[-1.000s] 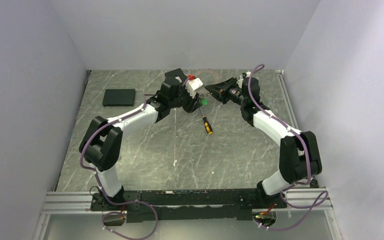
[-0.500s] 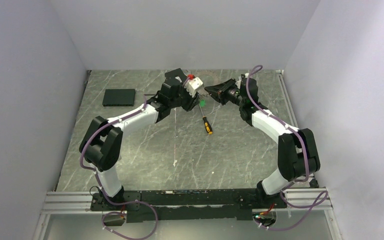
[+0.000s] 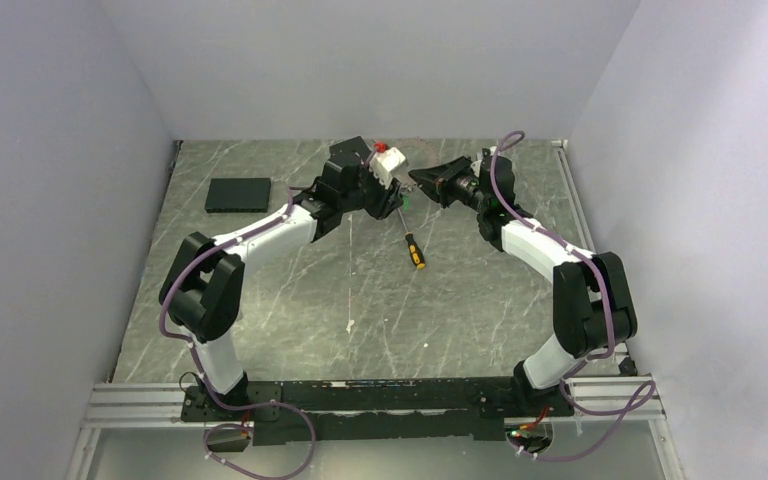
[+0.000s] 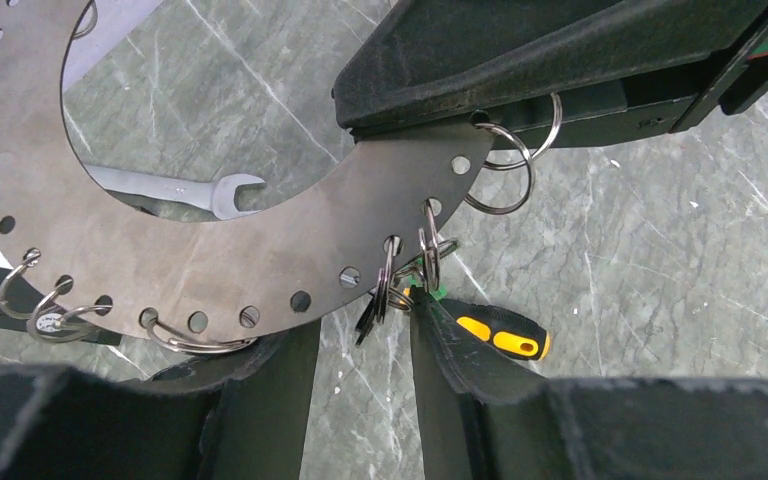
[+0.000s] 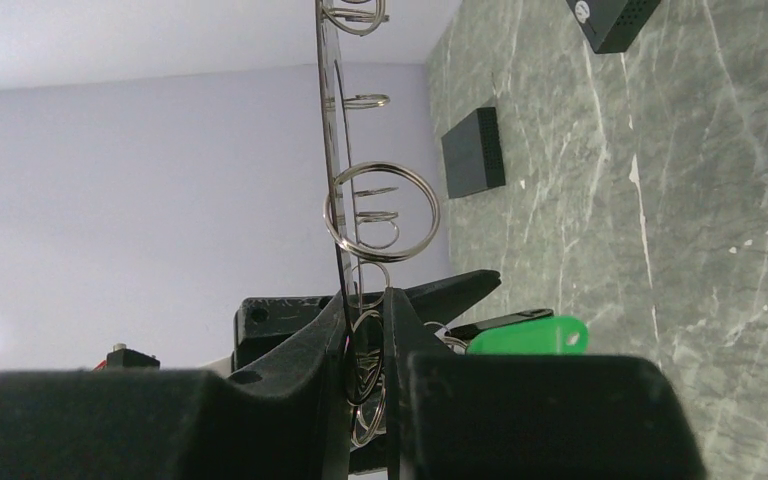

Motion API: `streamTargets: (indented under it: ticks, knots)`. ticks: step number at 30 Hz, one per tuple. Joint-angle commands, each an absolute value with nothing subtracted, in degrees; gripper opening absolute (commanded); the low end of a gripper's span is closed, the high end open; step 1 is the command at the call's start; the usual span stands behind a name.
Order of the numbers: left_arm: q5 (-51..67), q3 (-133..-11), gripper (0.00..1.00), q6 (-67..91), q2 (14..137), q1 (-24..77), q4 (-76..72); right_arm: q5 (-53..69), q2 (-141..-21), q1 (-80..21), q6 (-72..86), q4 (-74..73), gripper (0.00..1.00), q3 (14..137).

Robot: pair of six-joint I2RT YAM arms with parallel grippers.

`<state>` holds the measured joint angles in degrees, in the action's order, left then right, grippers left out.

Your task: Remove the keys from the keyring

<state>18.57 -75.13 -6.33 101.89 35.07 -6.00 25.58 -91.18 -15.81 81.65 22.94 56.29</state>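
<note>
Far to my left a flat black box (image 3: 238, 194) lies on the grey marbled table (image 3: 290, 290), well apart from the work. My left gripper (image 4: 360, 340) is raised over the far middle of the table with its fingers spread and nothing pinched between them. I judge that it waits open so it can take hold of what dangles at its mouth.

Above those fingers is the keyring (image 4: 210, 265), a flat, dull-grey metal crescent punched with holes along its outer rim and held up off the table. Thin silver split rings (image 4: 500, 180) hang from several of the holes. A small cluster of dark, flat keys (image 4: 368, 318) hangs from the lower edge, just between my left fingertips. A bright green plastic tag (image 5: 525, 336) sits in that same cluster.

Through the crescent's opening I see a silver open-ended wrench (image 4: 175, 188) on the table below, and a yellow-and-black-handled screwdriver (image 4: 500, 337) lies to the right of it.

On the right, my right gripper (image 5: 363, 310) is pressed together on one end of the keyring, clamping the plate edge-on. My guess is that this grip keeps the crescent steady and upright, so the keys hang free where my left gripper can reach them.
</note>
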Motion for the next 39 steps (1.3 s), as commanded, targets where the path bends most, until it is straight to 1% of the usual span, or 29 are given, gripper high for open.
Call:
streamTargets:
  ticks: [1, 6, 10, 13, 15, 17, 19, 22, 24, 26, 30, 33, 39]
  knots:
    - [18.96, -78.94, 0.42, -4.68, 102.10, 35.68, -8.81, 28.05, -90.88, -17.50, 84.15, 27.07, 0.00, 57.31]
    - [16.78, -80.12, 0.40, -4.66, 102.78, 35.68, -8.12, 28.44, -91.11, -18.26, 85.84, 27.68, 0.00, 56.94]
    - [15.87, -80.95, 0.35, -4.38, 103.07, 35.67, -7.36, 28.26, -91.18, -18.52, 86.75, 28.03, 0.00, 56.36]
    - [16.64, -81.20, 0.27, -4.15, 103.14, 35.64, -7.04, 27.89, -91.16, -18.54, 86.64, 27.88, 0.00, 55.99]
    - [17.34, -81.34, 0.20, -4.07, 102.97, 35.60, -6.63, 27.67, -91.02, -18.42, 86.41, 27.46, 0.00, 55.86]
    - [18.96, -81.39, 0.12, -4.02, 102.49, 35.60, -6.10, 27.39, -90.89, -17.98, 86.02, 27.24, 0.00, 55.79]
    - [21.91, -80.98, 0.00, -5.52, 101.45, 35.51, -5.20, 27.06, -90.72, -17.08, 85.53, 27.07, 0.00, 55.73]
    - [27.33, -80.10, 0.00, -9.27, 99.04, 35.51, -1.81, 26.80, -90.26, -16.00, 82.30, 25.36, 0.00, 56.66]
    - [28.97, -79.83, 0.00, -11.36, 97.51, 35.51, 1.90, 26.84, -89.74, -15.91, 79.81, 25.10, 0.00, 56.59]
    - [28.55, -79.77, 0.00, -12.67, 96.09, 35.28, 5.07, 26.80, -89.23, -15.89, 78.95, 26.39, 0.03, 55.44]
    - [25.69, -80.98, 0.00, -15.36, 94.83, 34.83, 11.24, 27.49, -88.26, -15.82, 77.56, 29.51, 0.06, 52.93]
    - [25.26, -82.01, 0.00, -18.74, 94.34, 34.67, 15.39, 28.62, -87.50, -15.78, 76.32, 32.84, 0.09, 51.05]
    - [27.17, -83.95, 0.00, -23.89, 92.69, 33.32, 23.24, 32.91, -87.72, -15.88, 74.46, 35.47, 0.28, 48.82]
